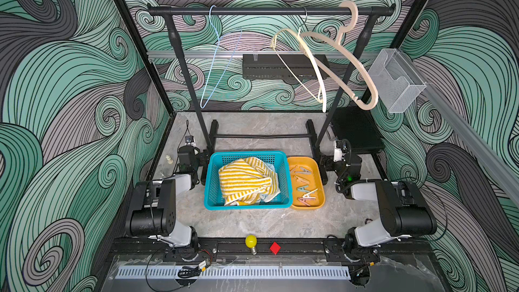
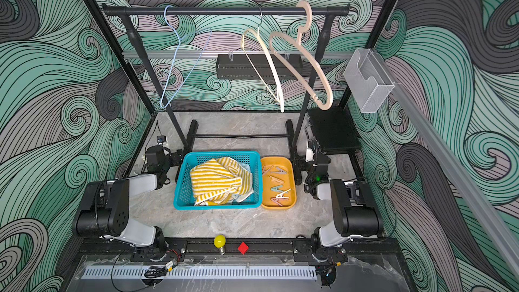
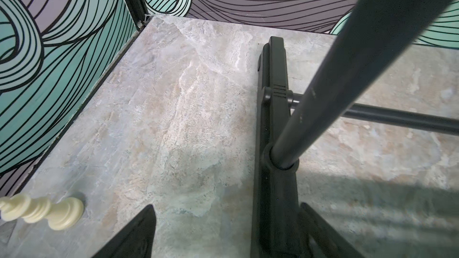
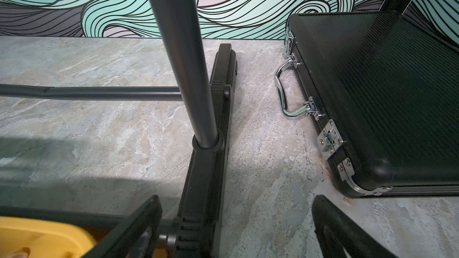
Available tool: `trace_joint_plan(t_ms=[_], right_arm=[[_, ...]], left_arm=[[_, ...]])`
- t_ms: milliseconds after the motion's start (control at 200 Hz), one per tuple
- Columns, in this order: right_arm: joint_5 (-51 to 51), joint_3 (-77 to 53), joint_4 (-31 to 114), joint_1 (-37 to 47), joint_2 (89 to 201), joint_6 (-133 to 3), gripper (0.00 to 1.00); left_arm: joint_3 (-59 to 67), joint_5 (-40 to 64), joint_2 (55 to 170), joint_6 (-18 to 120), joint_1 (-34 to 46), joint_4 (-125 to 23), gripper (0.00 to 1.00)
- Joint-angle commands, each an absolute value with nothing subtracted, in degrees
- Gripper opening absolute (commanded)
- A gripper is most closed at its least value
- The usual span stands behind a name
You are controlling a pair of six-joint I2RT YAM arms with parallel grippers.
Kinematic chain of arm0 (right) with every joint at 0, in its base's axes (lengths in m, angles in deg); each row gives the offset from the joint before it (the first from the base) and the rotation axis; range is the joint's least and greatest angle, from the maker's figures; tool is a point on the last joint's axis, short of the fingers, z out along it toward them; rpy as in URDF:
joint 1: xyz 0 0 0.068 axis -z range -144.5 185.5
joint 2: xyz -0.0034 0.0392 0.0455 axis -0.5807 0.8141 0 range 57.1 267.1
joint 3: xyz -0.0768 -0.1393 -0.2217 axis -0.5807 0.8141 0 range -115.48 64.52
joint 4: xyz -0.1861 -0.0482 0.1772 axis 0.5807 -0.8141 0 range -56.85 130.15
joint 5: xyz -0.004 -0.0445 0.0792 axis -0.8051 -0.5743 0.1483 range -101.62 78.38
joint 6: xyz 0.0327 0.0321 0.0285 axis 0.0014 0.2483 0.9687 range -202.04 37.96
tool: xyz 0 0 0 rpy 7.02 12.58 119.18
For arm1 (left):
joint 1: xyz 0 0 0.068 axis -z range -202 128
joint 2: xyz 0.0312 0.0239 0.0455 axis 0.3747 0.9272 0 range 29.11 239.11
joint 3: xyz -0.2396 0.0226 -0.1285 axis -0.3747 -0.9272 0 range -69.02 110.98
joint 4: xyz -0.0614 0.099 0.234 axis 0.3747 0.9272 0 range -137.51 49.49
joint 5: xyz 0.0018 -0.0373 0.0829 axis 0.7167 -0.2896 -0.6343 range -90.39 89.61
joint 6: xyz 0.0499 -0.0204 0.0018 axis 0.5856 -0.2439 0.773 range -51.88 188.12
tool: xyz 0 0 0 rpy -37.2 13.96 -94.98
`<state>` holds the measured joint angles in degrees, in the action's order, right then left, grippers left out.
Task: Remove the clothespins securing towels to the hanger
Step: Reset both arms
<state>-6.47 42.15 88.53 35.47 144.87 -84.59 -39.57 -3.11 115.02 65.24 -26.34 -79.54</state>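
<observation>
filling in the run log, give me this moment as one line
hangers: bare | towels: in basket | clothespins: in tray | left gripper: open, empty | right gripper: open, empty

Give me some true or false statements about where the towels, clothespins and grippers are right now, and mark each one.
1. The clothespins lie in the orange tray. True.
2. A towel is pinned to the blue hanger. False: the blue hanger hangs bare; the towels lie in the teal basket.
3. The left gripper and right gripper are open and empty. True.
4. The yellow bulb sits in the tray. False: the yellow bulb lies on the front rail.
</observation>
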Motion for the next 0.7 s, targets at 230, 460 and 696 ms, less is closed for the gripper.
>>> trace_joint_plan(t_ms=[230, 460, 696], right_arm=[[-5.5, 41.4, 88.1, 35.7, 144.8, -85.1, 0.94], [-5.5, 41.5, 88.1, 35.7, 144.8, -85.1, 0.99], [-5.5, 41.0, 87.5, 35.7, 144.9, -85.2, 0.99]], left_arm=[[-43.0, 1.8, 115.5, 68.9, -25.2, -86.3, 0.87], [-41.2, 0.6, 116.5, 67.1, -25.9, -83.9, 0.9], [-41.0, 1.3, 116.6, 66.6, -26.7, -83.9, 0.94]])
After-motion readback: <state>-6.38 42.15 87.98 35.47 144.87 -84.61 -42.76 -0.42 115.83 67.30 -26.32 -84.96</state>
